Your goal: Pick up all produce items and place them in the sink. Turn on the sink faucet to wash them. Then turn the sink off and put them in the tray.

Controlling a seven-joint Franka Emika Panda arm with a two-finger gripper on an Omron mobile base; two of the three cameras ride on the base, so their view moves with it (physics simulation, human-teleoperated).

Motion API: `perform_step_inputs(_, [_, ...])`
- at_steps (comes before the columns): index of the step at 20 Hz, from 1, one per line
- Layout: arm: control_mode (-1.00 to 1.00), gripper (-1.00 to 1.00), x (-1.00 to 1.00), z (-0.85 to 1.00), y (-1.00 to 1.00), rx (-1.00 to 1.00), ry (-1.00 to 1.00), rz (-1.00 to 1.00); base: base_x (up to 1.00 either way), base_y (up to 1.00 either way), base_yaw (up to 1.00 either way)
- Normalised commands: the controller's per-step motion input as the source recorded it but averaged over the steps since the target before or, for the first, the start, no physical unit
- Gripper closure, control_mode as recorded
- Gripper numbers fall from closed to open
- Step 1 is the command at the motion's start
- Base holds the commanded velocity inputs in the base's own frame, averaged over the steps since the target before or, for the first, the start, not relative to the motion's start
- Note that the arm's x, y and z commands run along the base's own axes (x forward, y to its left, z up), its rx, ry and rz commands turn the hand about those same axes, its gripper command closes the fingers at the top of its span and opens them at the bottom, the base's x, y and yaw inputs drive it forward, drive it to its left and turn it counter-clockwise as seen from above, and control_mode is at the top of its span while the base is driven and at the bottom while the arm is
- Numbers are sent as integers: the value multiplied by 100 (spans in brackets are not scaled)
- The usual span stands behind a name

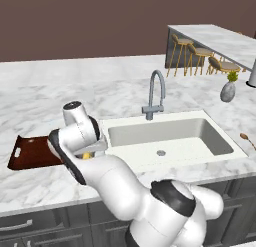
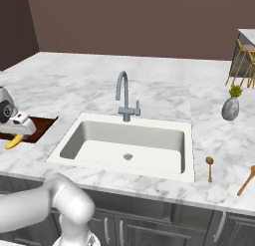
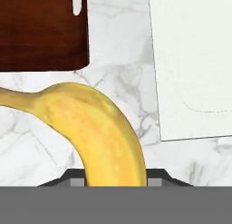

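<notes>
Well, the robot's hand [image 2: 17, 133] is clamped on the banana [image 3: 97, 132], and the banana is up off the bench [image 1: 45, 96]. It hangs between the tray [image 1: 32, 151] and the sink [image 1: 165, 158], closer to the tray. From the camera on the hand you can see the banana big and yellow, with marble under it, the brown tray on one side and the white edge of the sink on the other. From the right side, a bit of yellow pokes out under the hand, just by the tray's corner.

So how far along is it? I can't tell for sure. The sink has no water in it that I can see, and nothing is coming out of the tap [image 1: 156, 95]. The tray has nothing on the part I can see. If the banana is on its way to the sink, then almost all the work is left: put it in, turn the tap on, turn it off, and carry it to the tray. If it is already washed, only the last drop into the tray is left. The pictures don't say which.
</notes>
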Motion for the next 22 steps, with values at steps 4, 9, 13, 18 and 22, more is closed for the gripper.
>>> perform_step_inputs(4, [-100, 100, 0, 13, -91, 8, -5, 1, 0, 0, 0])
perform_step_inputs(9, [-100, 100, 0, 12, -89, 9, -4, 0, 0, 0, 0])
perform_step_inputs(13, [-100, 100, 0, 10, -92, 9, -4, 0, 0, 0, 0])
perform_step_inputs(18, [-100, 100, 0, 4, -93, 10, -3, 0, 0, 0, 0])
perform_step_inputs(22, [-100, 100, 0, 1, -92, 10, -1, 0, 0, 0, 0])
